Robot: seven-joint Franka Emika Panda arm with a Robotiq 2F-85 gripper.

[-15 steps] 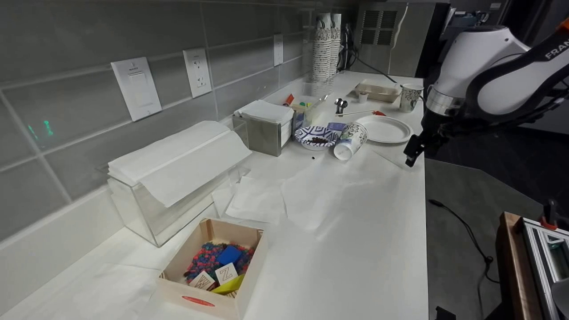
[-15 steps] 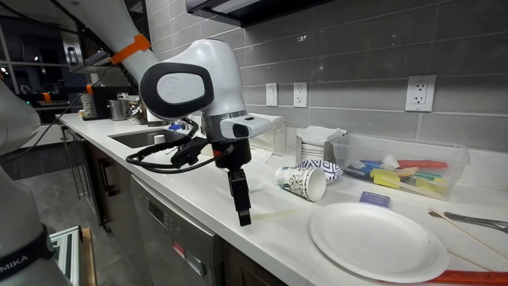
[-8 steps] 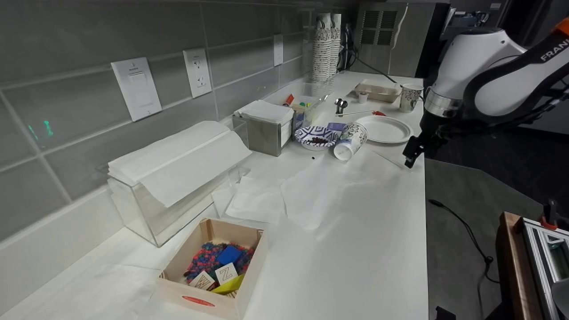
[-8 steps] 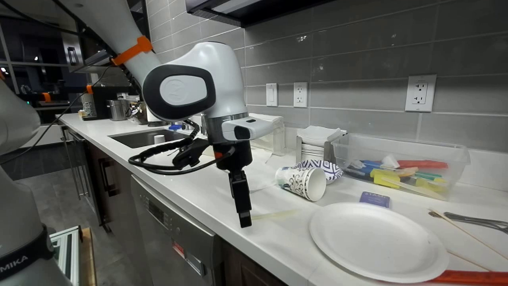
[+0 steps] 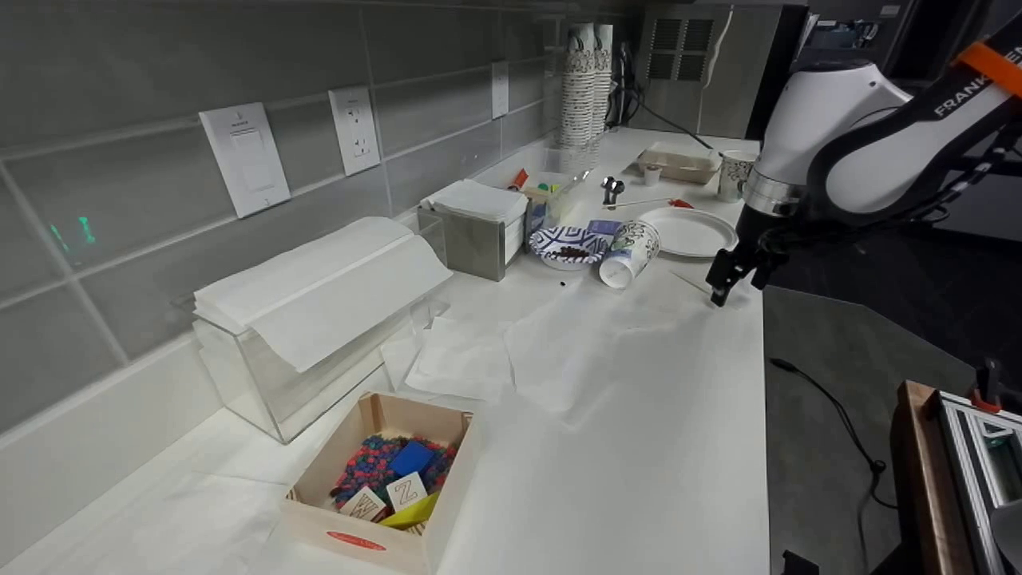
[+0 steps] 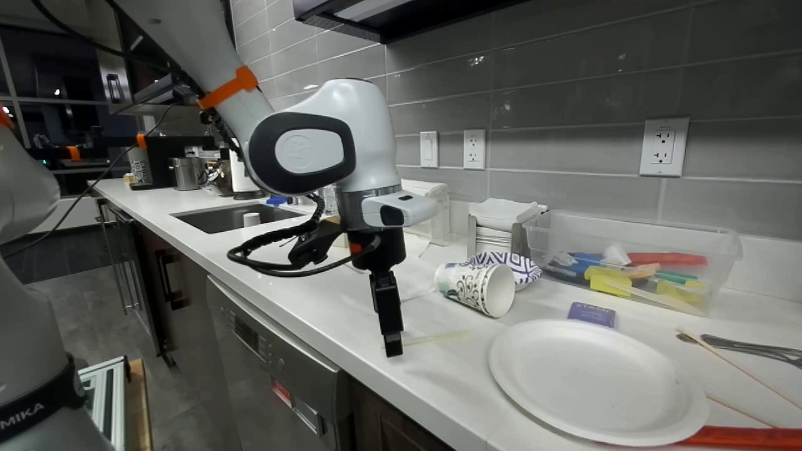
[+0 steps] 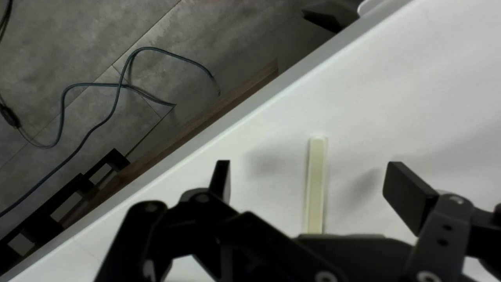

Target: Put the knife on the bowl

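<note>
The knife is a pale cream plastic piece [image 7: 315, 176] lying flat on the white counter. It also shows in both exterior views [image 6: 442, 338] [image 5: 688, 280]. In the wrist view its near part is hidden behind the gripper body. My gripper [image 7: 313, 180] is open and empty, with one finger on each side of the knife and apart from it. In both exterior views the gripper [image 5: 739, 291] [image 6: 393, 344] points down, low over the counter at the knife's end. The bowl [image 5: 551, 238] is blue-and-white patterned paper with small dark bits inside, by the napkin holder; the cup partly hides it [image 6: 521, 266].
A patterned paper cup [image 6: 467, 287] lies on its side between knife and bowl. A white plate [image 6: 589, 382] is close to the knife. A clear bin [image 6: 633, 269], napkin holder [image 5: 471, 239] and wooden box [image 5: 375, 539] stand along the counter. The counter's front edge is close to the gripper.
My gripper has moved a short way inward from the counter's front edge, leftward in one exterior image and slightly rightward in the opposite one. The knife, bowl, cup and plate have not moved.
</note>
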